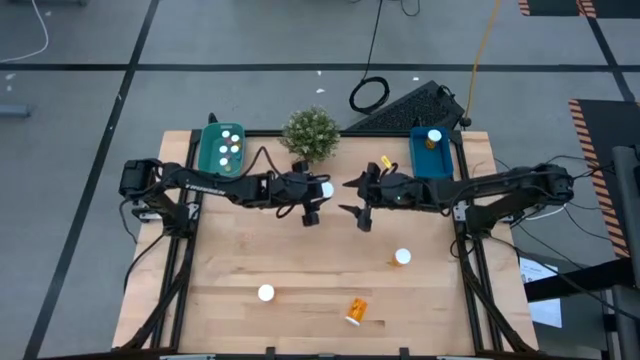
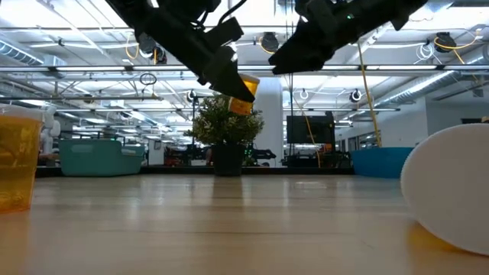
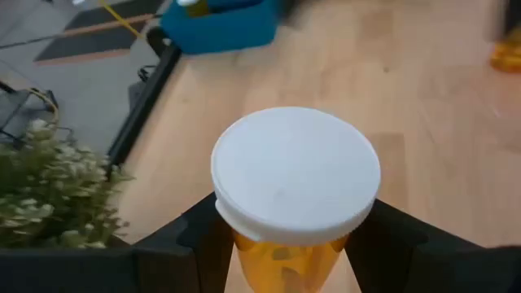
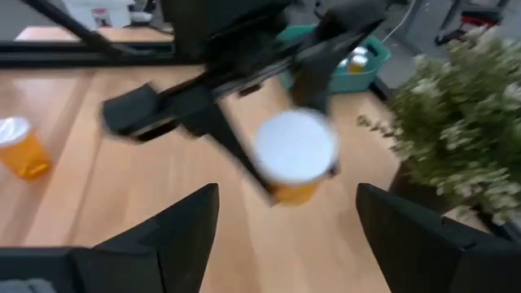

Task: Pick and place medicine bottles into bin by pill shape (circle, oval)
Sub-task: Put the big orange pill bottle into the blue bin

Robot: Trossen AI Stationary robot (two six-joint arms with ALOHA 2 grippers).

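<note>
The left end effector (image 1: 320, 190) is closed on an orange plastic medicine bottle with a round white cap (image 3: 295, 175), its two dark fingers (image 3: 207, 232) pressing the body just under the cap so the cap faces forward; the low view shows the bottle lifted well clear of the wooden counter (image 1: 300, 270), so it can probably travel without dragging. Directly facing it, close but apart, the right end effector (image 1: 352, 197) hangs with its fingers spread wide and nothing between them, which reads either as a handover or as a pause to look at the pills. Behind the left end effector, past the small green potted plant (image 1: 310, 133), sits the teal bin (image 1: 208, 150) already holding several white-capped bottles; behind the right end effector lies the blue bin (image 1: 445, 160) with one bottle. Three more bottles wait on the counter on the near side of both end effectors: one upright (image 1: 266, 293), one upright (image 1: 402, 257), and one lying on its side (image 1: 356, 311)
</note>
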